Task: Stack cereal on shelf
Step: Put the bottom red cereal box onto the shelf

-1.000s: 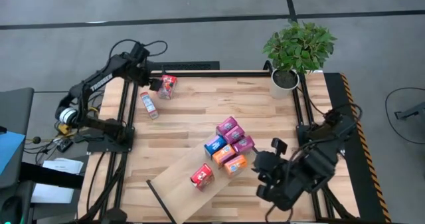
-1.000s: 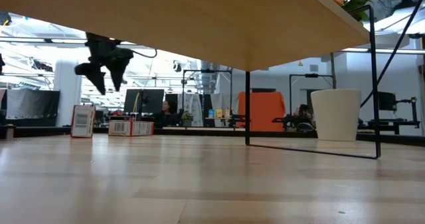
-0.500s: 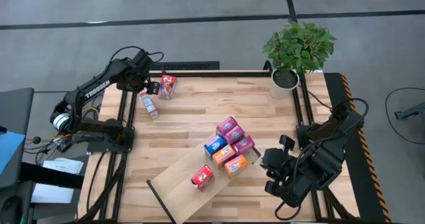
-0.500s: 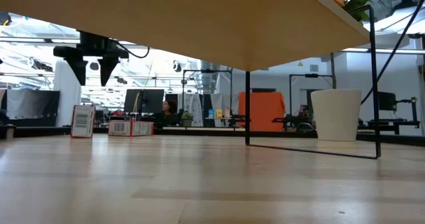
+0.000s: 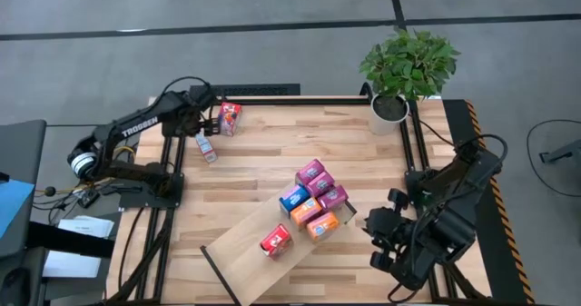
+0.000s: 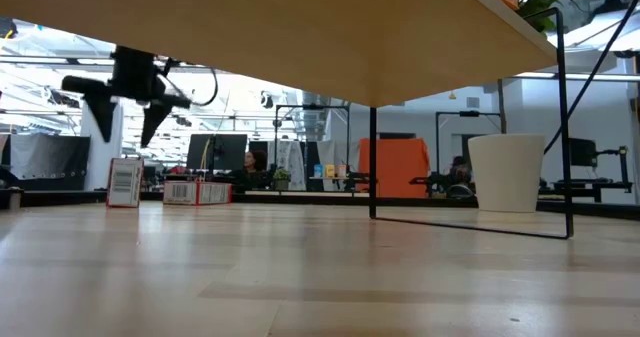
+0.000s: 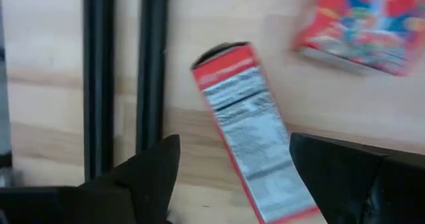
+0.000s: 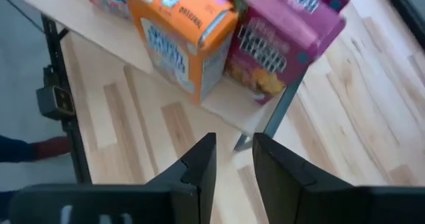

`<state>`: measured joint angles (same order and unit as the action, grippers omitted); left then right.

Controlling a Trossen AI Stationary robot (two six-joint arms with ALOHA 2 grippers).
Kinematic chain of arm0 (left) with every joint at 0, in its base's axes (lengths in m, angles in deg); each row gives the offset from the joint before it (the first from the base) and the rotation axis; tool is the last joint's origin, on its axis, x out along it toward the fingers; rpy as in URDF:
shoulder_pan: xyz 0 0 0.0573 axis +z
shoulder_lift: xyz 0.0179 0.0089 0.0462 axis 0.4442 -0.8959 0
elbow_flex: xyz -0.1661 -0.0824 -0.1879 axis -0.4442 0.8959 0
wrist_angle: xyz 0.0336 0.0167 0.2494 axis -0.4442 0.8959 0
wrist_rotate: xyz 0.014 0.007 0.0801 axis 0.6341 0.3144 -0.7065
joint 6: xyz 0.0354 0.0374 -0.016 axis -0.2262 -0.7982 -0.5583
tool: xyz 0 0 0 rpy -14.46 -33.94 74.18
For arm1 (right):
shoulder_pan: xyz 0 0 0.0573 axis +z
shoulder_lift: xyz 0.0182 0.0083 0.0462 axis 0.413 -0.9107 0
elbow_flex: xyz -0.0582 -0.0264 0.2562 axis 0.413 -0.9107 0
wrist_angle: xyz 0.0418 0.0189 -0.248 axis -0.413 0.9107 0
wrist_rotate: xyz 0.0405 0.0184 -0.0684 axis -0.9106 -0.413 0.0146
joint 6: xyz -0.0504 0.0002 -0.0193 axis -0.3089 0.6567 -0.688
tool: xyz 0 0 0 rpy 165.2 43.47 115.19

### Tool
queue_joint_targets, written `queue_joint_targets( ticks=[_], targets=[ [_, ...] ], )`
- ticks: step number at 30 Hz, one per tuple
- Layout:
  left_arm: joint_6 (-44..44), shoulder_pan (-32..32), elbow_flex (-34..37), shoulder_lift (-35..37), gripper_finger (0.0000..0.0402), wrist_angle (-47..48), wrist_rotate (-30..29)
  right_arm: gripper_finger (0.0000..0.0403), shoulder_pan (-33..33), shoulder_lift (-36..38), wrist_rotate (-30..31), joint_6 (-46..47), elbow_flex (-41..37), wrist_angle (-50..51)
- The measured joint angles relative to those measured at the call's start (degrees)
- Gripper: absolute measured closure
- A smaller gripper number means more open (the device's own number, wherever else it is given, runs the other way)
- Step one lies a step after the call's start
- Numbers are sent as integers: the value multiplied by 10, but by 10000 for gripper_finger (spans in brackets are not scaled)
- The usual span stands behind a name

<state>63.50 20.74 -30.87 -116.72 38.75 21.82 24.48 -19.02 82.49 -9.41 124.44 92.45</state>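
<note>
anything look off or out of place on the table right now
Two cereal boxes sit off the shelf at the table's far left corner: one lying flat, label side up, under the open left gripper, and one beside it. The shelf itself lies at an angle across the table.

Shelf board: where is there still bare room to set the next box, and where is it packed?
The shelf is bare between the lone red box and its near-left corner. Its far end is crowded: magenta boxes, blue box, orange boxes packed together.

Glossy printed card cereal point(image 5: 308, 197), pale matt wood shelf point(image 5: 243, 245) — black metal frame
</note>
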Motion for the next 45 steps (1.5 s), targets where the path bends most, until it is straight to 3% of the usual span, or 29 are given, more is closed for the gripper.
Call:
queue_joint_targets(
  ticks=[3, 9, 15, 30, 35, 45],
  targets=[
    [55, 1, 33, 0, 126, -41, -2, 280, 7, 4, 0, -2, -1, 0],
    [72, -10, 71, 2, 126, -135, 33, 280, 10, 27, 1, -2, -23, 0],
    [98, -15, 76, 1, 126, -128, -4, 281, 10, 38, 1, -2, -34, 0],
    [81, -21, 74, 20, 126, -137, -2, 284, 5, 41, 1, -1, -34, -1],
    [81, -6, 71, 20, 126, -131, 27, 284, 1, 41, 1, -1, -34, 0],
    [105, -13, 70, -6, 126, -141, -12, 284, 1, 41, 0, -3, -34, 0]
  ],
)
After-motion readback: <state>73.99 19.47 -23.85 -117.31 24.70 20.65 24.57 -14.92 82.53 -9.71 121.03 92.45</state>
